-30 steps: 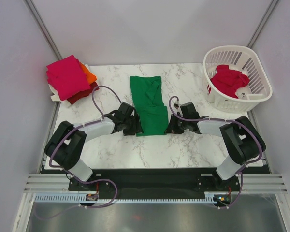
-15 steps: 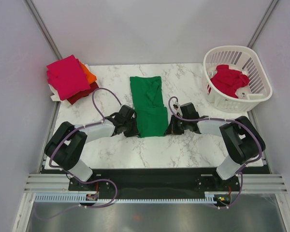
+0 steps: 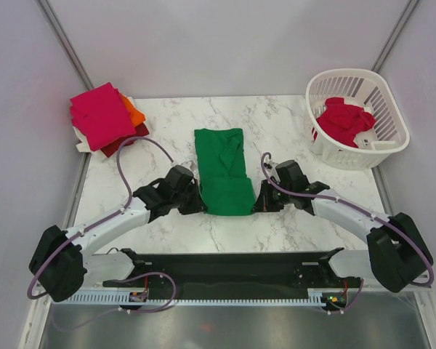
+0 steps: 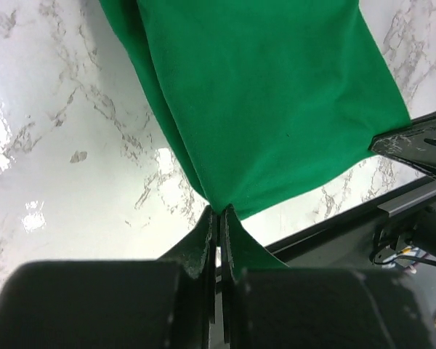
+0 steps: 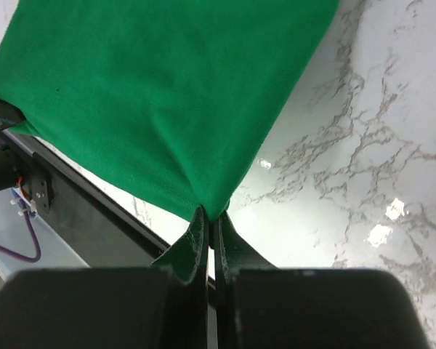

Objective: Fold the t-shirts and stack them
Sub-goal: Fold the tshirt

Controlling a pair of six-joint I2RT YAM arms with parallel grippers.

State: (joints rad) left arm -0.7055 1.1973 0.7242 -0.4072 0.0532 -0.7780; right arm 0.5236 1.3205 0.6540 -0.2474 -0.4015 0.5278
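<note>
white marble table (image 3: 291, 131) holds a green t-shirt (image 3: 221, 171) lying as a long strip at its middle. left gripper (image 4: 219, 214) and right gripper (image 5: 209, 214) each pinch a near hem corner, jaws pressed together on cloth. for a neat fold, both corners should probably travel level and together toward the far end.

Matt green cloth shirt (image 3: 224, 171), glossy marble table (image 3: 291, 131)

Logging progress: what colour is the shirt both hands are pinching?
The shirt is plain bright green, clearest in the left wrist view.
</note>
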